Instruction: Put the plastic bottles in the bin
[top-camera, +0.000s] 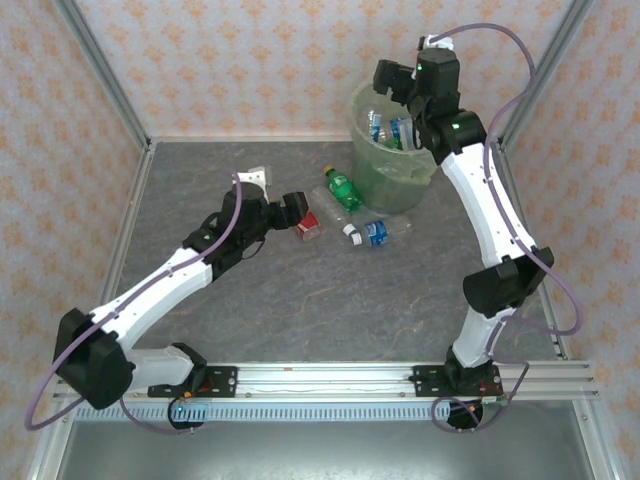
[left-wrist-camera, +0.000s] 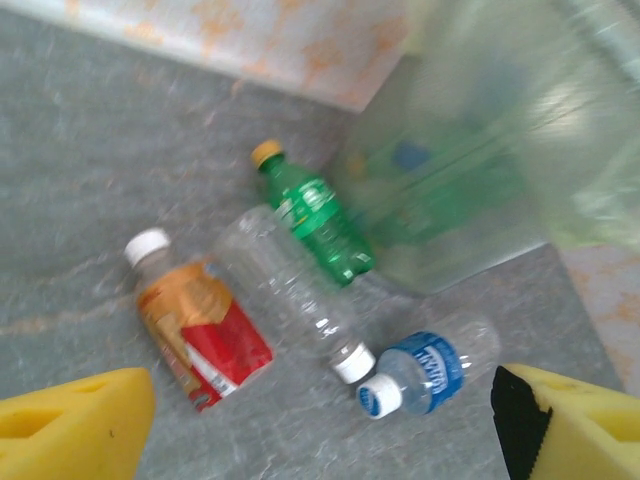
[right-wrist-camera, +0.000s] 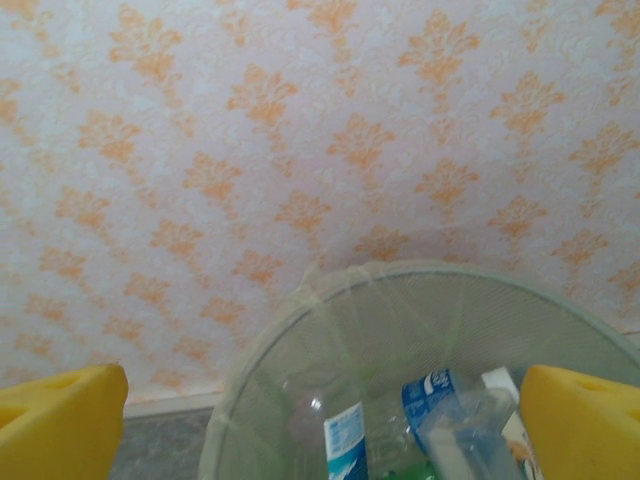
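Observation:
Several plastic bottles lie on the grey table beside the bin (top-camera: 392, 165): a green one (top-camera: 343, 190), a red-labelled one (top-camera: 309, 225) and a blue-labelled one (top-camera: 376, 233). The left wrist view has the red-labelled bottle (left-wrist-camera: 196, 325), a clear bottle (left-wrist-camera: 290, 290), the green bottle (left-wrist-camera: 316, 216), the blue-labelled bottle (left-wrist-camera: 432, 366) and the bin (left-wrist-camera: 470, 150). My left gripper (top-camera: 292, 208) (left-wrist-camera: 320, 440) hovers open above them, holding nothing. Over the bin rim (right-wrist-camera: 330, 300), my right gripper (top-camera: 392, 82) (right-wrist-camera: 320, 430) is open and empty. More bottles (right-wrist-camera: 345, 445) lie inside the bin.
Patterned walls with metal posts (top-camera: 105, 70) close in the back and sides of the table. The bin stands at the back right, near the wall. A metal rail (top-camera: 320, 378) carrying both arm bases runs along the front edge.

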